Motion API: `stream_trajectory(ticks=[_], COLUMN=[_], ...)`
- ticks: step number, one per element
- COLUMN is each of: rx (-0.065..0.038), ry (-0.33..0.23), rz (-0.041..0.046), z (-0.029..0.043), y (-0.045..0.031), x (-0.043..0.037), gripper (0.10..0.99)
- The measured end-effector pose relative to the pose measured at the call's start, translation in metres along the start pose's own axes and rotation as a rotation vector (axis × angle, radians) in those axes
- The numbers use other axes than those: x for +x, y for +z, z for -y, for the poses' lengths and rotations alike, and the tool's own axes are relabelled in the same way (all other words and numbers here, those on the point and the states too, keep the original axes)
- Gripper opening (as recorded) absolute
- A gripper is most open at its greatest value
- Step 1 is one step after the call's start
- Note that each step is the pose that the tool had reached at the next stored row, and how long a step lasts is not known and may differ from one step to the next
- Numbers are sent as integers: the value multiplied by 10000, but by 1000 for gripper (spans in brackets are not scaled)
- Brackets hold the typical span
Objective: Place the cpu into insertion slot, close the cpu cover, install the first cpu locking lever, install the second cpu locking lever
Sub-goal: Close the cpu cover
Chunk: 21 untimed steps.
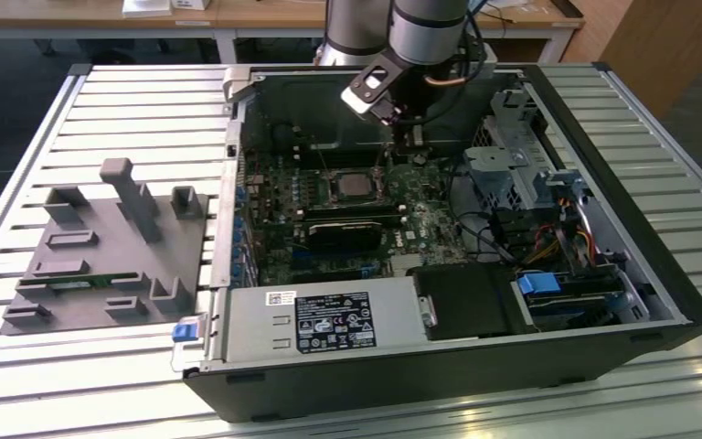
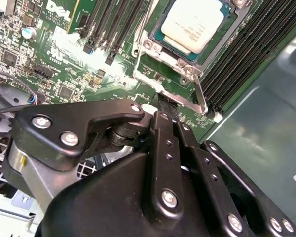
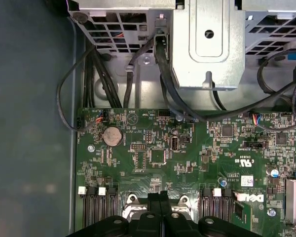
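Open case with cpu on slatted metal table; wooden desks beyond

Small square cpu, dull silver top with teal-green rim, lying flat and level on the green board, thin silver cpu cover lowered around it, framing its top

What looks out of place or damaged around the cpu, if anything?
Nothing stands out. The cpu lies flat and square inside the cover, and no part around it looks bent, loose or damaged.
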State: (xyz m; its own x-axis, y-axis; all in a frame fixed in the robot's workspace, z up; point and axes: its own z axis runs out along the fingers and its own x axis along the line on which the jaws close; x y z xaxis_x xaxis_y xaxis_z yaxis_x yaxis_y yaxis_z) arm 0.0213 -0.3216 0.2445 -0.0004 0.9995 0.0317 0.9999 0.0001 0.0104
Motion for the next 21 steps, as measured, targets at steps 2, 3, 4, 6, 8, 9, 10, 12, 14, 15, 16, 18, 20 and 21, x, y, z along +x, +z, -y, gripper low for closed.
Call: stream_trajectory(ticks=[2,3,4,6,8,9,10,12,14,15,16,18,20,21], rx=[0,0,0,0,0,0,0,0,1,0,0,0,0,0], ry=[-1,0,0,-1,0,0,-1,0,0,0,-1,-1,0,0], rz=[0,0,0,0,0,-1,0,1,1,0,0,1,0,1], z=[8,12,17,25,34,38,41,47,52,55,58,65,71,74], y=[0,0,0,0,0,1,1,2,3,4,5,6,7,7], x=[0,0,0,0,0,0,0,0,0,0,0,0,0,0], gripper=[106,106,106,106,106,106,106,106,106,106,106,106,106,106])
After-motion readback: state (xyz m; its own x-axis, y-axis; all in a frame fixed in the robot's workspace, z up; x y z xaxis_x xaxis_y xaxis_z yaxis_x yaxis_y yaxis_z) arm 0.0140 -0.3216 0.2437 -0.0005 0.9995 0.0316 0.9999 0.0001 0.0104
